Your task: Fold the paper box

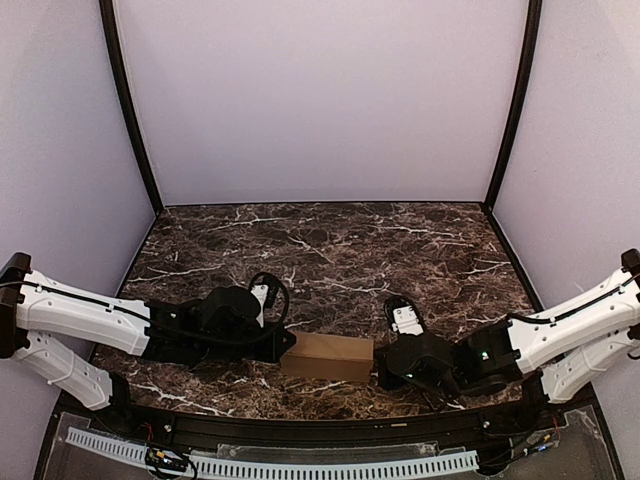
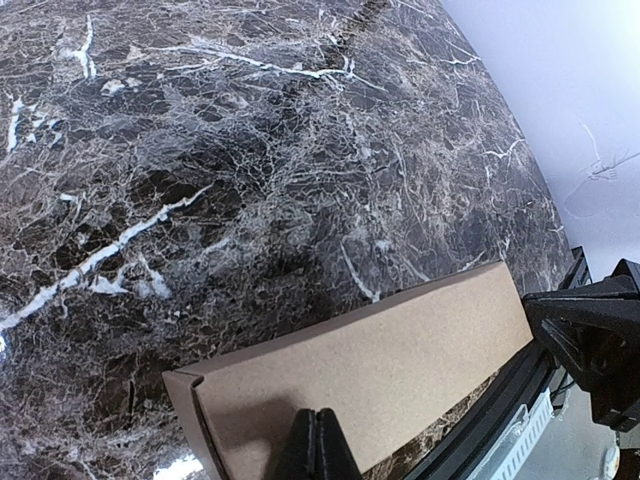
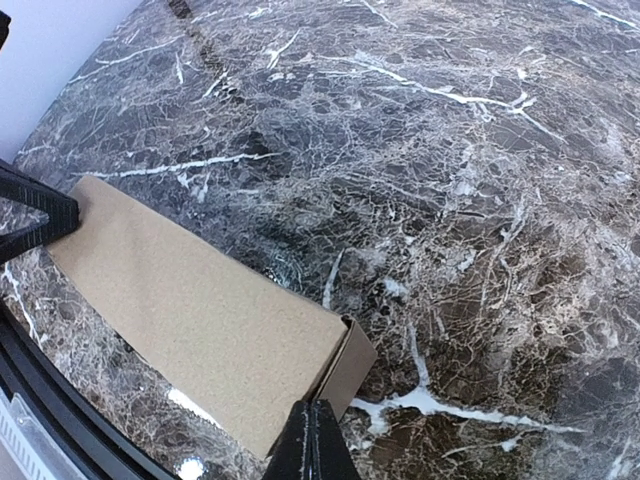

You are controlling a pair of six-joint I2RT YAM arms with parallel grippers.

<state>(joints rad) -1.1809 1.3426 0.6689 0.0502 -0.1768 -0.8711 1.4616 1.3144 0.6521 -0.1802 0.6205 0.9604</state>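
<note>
Dark marble with white veins covers the table (image 1: 330,240), and pale lilac walls (image 1: 320,100) close it in on three sides. Near the front edge lies the box (image 1: 327,356), a plain tan oblong carton resting flat, its long side running along that edge.

It sits between the two arms. The left gripper (image 1: 288,343) meets its left end, and the right gripper (image 1: 380,372) meets its right end.

From the left wrist, the fingers (image 2: 318,440) are pressed together with no gap, their tips at the near end of the box (image 2: 400,350), where a narrow folded edge shows. The other gripper (image 2: 590,340) stands at the far end.

From the right wrist, the fingers (image 3: 312,435) are likewise closed tight with nothing between them, just at the box's (image 3: 190,300) near end, where the end flap stands slightly ajar
</note>
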